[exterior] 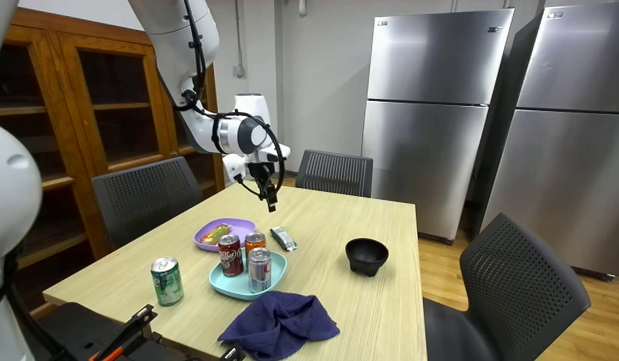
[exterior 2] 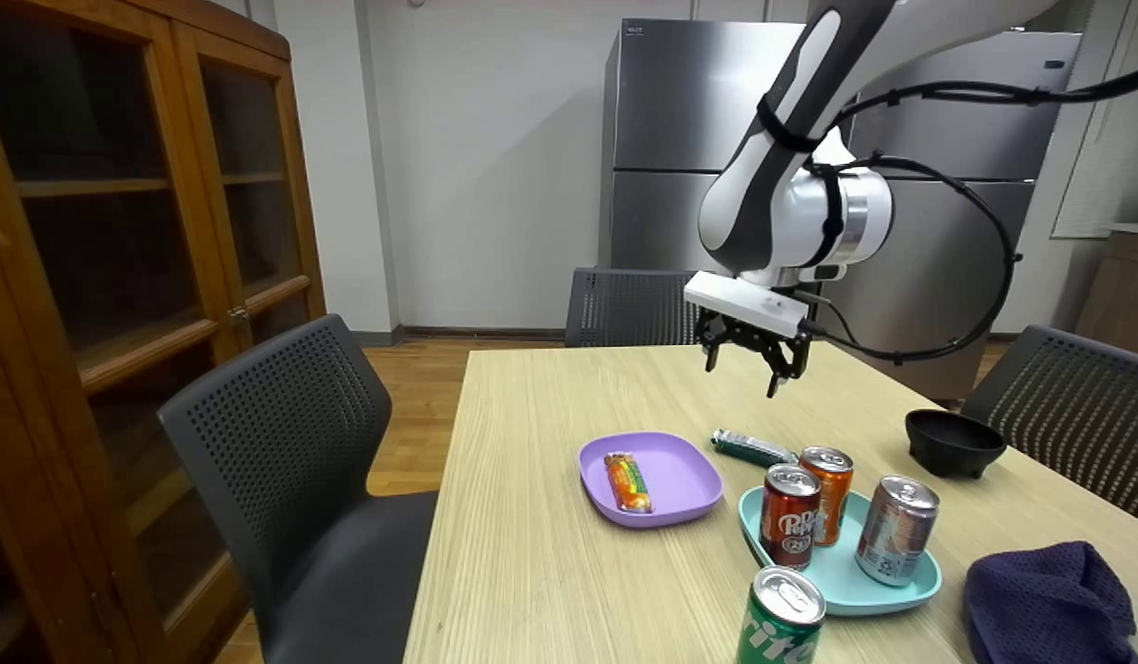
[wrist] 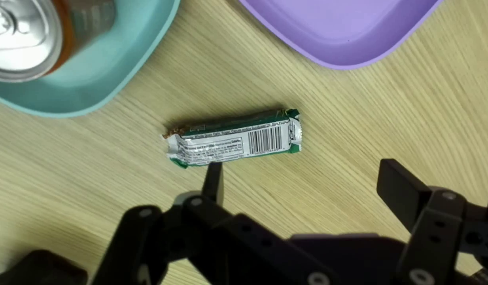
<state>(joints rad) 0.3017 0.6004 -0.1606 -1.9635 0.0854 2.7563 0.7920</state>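
1. The green-and-silver bar point(wrist: 236, 140) lies flat on the surface point(wrist: 339, 126), near the blue plate point(exterior: 228, 287) and the purple plate point(exterior 2: 689, 480) but touching neither. Its thin, shiny wrapping may prove slippery, so an off-centre squeeze could crumple it or send it skidding.

2. The end effector point(wrist: 301, 163) hangs clear of the surface, nearest to the bar, with its fingers spread wide and gripping nothing. In the wrist view its fingertips line up almost with the bar's length, so closing at this angle would likely shove the bar endways instead of pinching its narrow sides.

3. One fingertip overlaps the bar's edge in that view. Lowered straight down there, it might squash one end, or jam against the surface because the bar lies so low.

4. On the blue plate, the orange can point(exterior 2: 835, 493), the red can point(exterior 2: 790, 526) and the silver can point(exterior 2: 897, 530) stand close together. A sideways swing could knock one into its neighbours, since they are tall for their base.

5. The purple plate holds a snack point(exterior 2: 628, 481). A fingertip catching the rim could drag or tip both.

6. Farther out, the green can point(exterior: 167, 286) stands near an edge; a wide, low sweep might send it over the side. The bowl point(exterior: 367, 256) sits well apart, while the crumpled cloth point(exterior: 284, 323) could snag a low fingertip.
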